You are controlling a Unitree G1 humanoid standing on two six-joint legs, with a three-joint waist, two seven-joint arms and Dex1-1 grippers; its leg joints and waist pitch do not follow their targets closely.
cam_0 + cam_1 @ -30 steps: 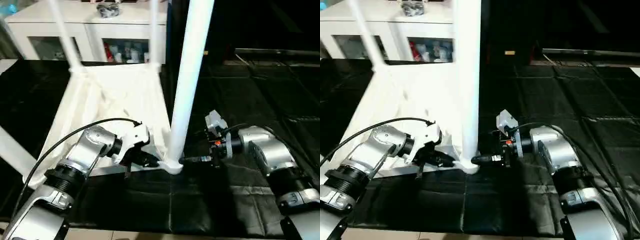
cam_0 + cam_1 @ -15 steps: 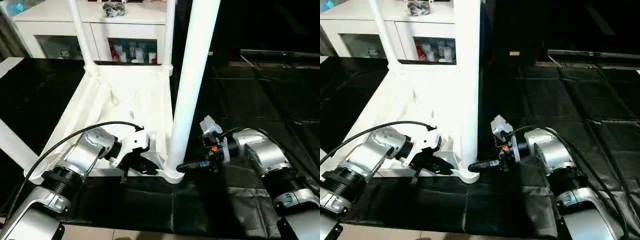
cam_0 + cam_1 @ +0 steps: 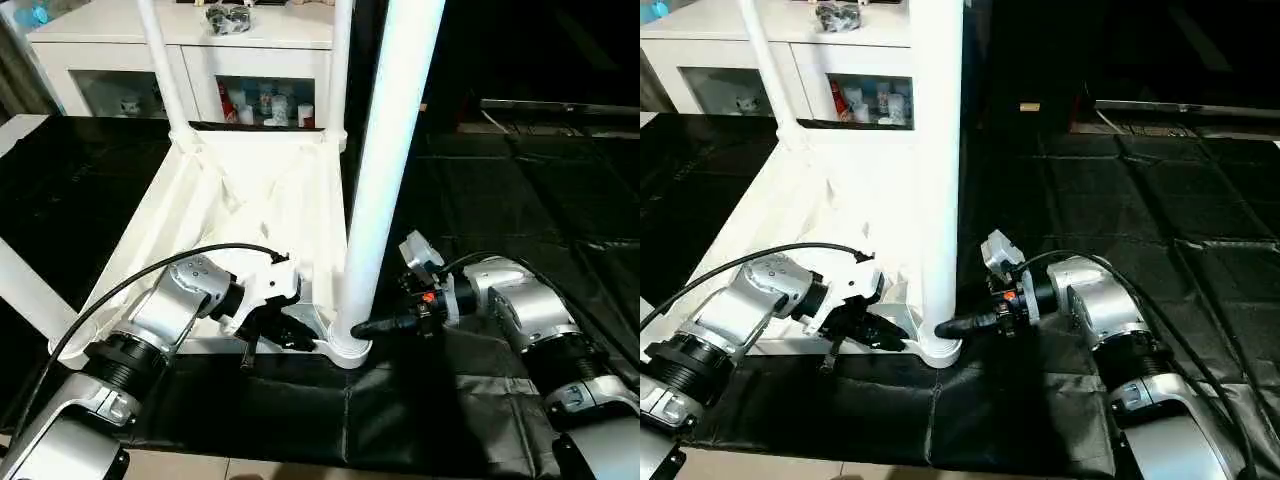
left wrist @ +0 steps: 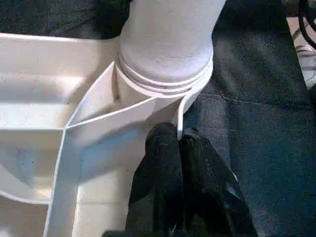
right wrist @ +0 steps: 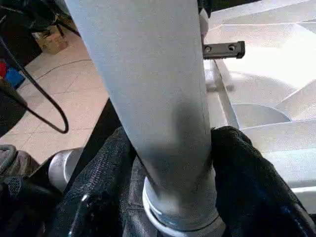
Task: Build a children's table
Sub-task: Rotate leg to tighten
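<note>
The children's table lies upside down on a black mat, its white ribbed top [image 3: 250, 190] facing up. A thick white leg [image 3: 385, 150] stands upright in the near right corner socket [image 3: 350, 348]. My right gripper [image 3: 945, 327] reaches in from the right and is shut on this leg just above the socket, one black finger [image 5: 237, 163] on each side. My left gripper [image 4: 177, 136] is shut on the top's thin rim right beside the same socket. Two more legs [image 3: 160, 60] stand at the far corners.
A white cabinet [image 3: 200, 40] with glass doors stands behind the table. Another white leg [image 3: 25, 290] slants past the near left corner. The black mat [image 3: 500, 180] stretches to the right of the table. Tiled floor [image 5: 74, 98] shows beyond the mat's edge.
My right gripper's fingers have drawn in around the base of the near leg. The left gripper has kept its hold on the rim. The camera has tilted a little.
</note>
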